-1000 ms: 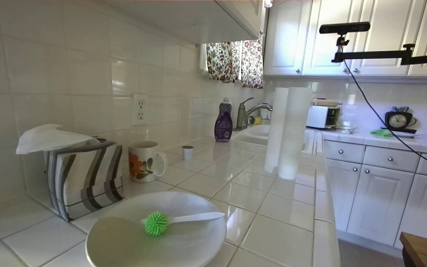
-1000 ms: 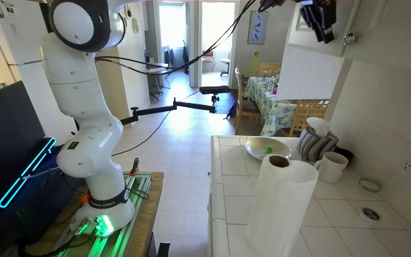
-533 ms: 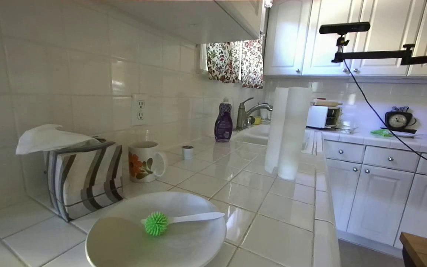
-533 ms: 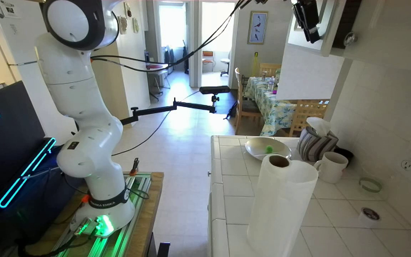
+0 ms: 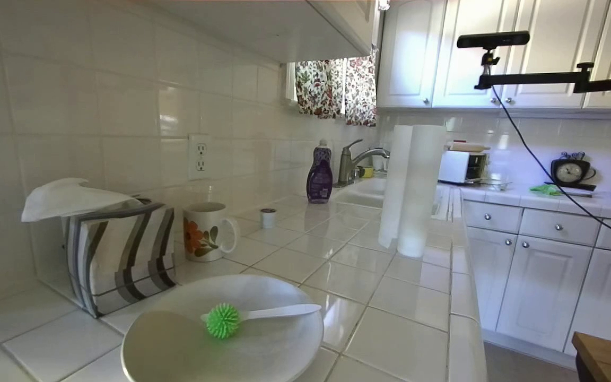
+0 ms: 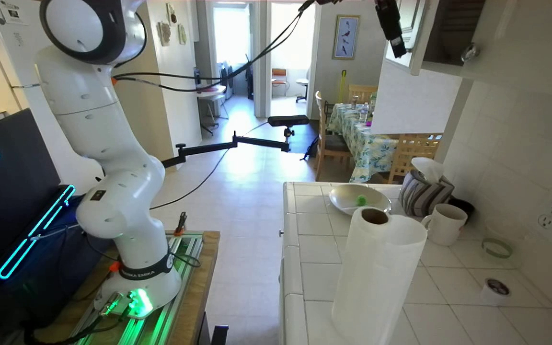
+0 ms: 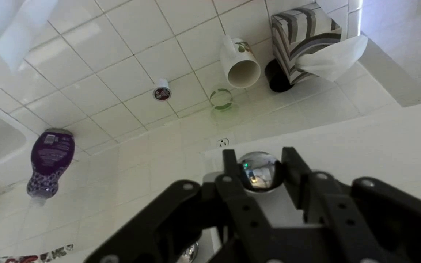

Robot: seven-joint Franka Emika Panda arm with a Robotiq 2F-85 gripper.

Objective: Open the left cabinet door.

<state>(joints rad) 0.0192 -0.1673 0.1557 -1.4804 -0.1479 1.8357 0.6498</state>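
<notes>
The left cabinet door [image 6: 422, 38] stands partly open in an exterior view, with a dark gap [image 6: 455, 31] between it and the neighbouring door [image 6: 520, 43]. My gripper [image 6: 397, 50] is at the door's front. In the wrist view my gripper [image 7: 258, 166] is shut on the door's round shiny knob [image 7: 261, 171], one finger on each side. The neighbouring door's knob [image 6: 470, 52] shows in an exterior view, and a knob [image 7: 190, 254] shows low in the wrist view. The cabinet's underside [image 5: 263, 32] shows in an exterior view; the left door's face is mostly out of frame.
Below the cabinet, the tiled counter [image 6: 314, 249] holds a paper towel roll [image 6: 376, 278], a mug [image 6: 446, 225], a tissue box [image 6: 424, 196] and a bowl [image 6: 348, 194] with a green brush. A camera on a black arm [image 6: 261, 141] stands between robot and counter.
In an exterior view the gripper and arm have moved left, away from the cabinet. The left door has swung from about shut to partly open, and the dark gap has widened.
</notes>
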